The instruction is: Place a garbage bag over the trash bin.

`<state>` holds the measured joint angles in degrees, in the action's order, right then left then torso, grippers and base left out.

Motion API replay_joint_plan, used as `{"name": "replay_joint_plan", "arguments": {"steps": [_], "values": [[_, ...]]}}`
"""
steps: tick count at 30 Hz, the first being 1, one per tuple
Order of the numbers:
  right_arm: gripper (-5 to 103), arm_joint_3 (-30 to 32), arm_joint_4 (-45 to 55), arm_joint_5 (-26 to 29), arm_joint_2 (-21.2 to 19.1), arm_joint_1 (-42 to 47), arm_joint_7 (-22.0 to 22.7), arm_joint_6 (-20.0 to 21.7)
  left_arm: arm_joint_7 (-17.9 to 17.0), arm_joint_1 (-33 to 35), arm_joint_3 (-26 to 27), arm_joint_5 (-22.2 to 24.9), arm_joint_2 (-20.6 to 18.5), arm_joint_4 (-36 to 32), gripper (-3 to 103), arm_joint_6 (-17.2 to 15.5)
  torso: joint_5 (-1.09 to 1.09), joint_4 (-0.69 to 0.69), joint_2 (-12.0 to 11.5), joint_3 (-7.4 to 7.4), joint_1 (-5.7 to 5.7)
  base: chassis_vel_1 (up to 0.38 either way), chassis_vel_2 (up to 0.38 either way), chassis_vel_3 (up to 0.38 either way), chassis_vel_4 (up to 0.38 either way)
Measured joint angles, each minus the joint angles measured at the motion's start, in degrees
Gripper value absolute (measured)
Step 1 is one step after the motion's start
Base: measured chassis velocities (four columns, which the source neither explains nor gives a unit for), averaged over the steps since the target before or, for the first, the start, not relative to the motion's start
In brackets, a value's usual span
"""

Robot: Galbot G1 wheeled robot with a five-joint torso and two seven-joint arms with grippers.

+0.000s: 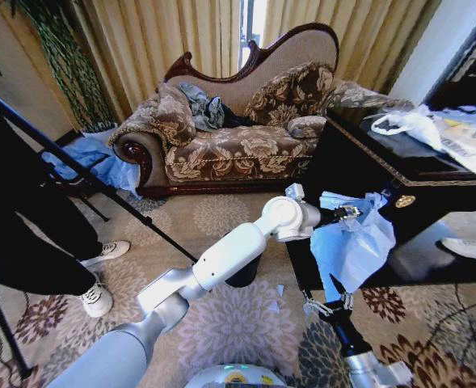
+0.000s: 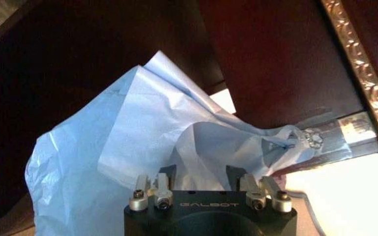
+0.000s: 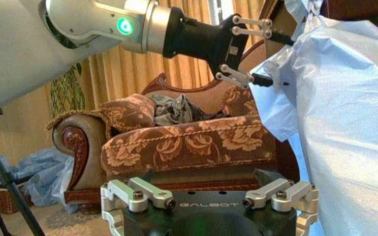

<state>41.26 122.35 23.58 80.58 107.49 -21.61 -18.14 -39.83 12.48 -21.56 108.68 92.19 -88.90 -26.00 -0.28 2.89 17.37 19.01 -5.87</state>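
The garbage bag [image 1: 352, 242] is held up in the air at about 3 o'clock of the head view's centre, hanging as a crumpled pale blue sheet in front of the dark bench [image 1: 359, 166]. Its upper edge is at the left hand [image 1: 352, 212], whose fingers are closing on the film. In the left wrist view the bag [image 2: 143, 147] is seen spread ahead of the fingers [image 2: 166, 184], against the dark wood.

The right hand [image 1: 328, 301] is seen just below the bag's lower edge, at about 5 o'clock, with its fingers [image 3: 277, 189] spread apart and holding nothing; the bag [image 3: 346, 123] hangs beside it.

The trash bin [image 1: 244, 273] is partly hidden behind the left forearm, on the patterned carpet [image 1: 221, 323], near the picture's centre. The sofa [image 1: 238, 137] stands at 12 o'clock, with a white plastic bag [image 1: 407, 125] lying on the bench at 2 o'clock.
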Motion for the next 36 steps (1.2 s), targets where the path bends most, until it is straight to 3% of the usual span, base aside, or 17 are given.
{"name": "replay_joint_plan", "arguments": {"steps": [1, 3, 7, 10, 14, 28, 36], "values": [[100, 0.06, 0.00, 0.03, -0.02, 0.01, 0.00, 0.00, 0.00, 0.04, 0.00, -0.09, 0.06, 0.27, 50, 0.01, 0.00, 0.00, 0.00, 0.00, 0.00, 0.000, 0.000, 0.000, 0.000], [100, 0.27, 0.02, 0.16, -0.02, 0.07, 0.00, 0.00, 0.00, 0.19, 0.01, -0.09, 0.09, 0.96, 39, 0.01, 0.00, -0.01, 0.00, 0.00, 0.00, 0.000, 0.000, 0.000, 0.000], [100, 0.44, 0.04, 0.28, -0.01, 0.18, 0.00, -0.03, 0.00, 0.35, 0.05, -0.07, 0.09, 1.41, 28, 0.05, -0.01, -0.01, 0.00, 0.00, 0.00, 0.000, 0.000, 0.000, 0.000], [100, 0.63, 0.05, 0.34, 0.12, 0.34, 0.00, -0.16, 0.22, 0.74, 0.15, -0.33, 0.06, 2.03, 12, 0.40, 0.00, -0.01, 0.00, 0.00, 0.00, 0.000, 0.000, 0.000, 0.000], [100, 0.67, 0.11, 0.35, 0.27, 0.46, 0.00, -0.30, 0.27, 1.21, 0.31, -0.55, 0.03, 2.32, 1, 0.66, -0.01, -0.01, 0.00, 0.00, 0.00, 0.000, 0.000, 0.000, 0.000], [100, 1.43, 0.51, 0.93, 0.01, 0.64, 0.01, -0.52, -2.92, 5.76, 2.43, -0.52, -2.97, 0.80, 0, 1.01, -0.01, 0.00, 0.00, 0.00, 0.00, 0.000, 0.000, 0.000, 0.000], [100, 1.52, 0.93, 1.04, -0.68, 0.37, 0.27, -0.03, -5.32, 10.46, 6.67, 1.06, -10.14, -4.60, 0, 1.09, -0.02, 0.00, 0.00, 0.00, 0.00, 0.000, 0.000, 0.000, 0.000]]}}
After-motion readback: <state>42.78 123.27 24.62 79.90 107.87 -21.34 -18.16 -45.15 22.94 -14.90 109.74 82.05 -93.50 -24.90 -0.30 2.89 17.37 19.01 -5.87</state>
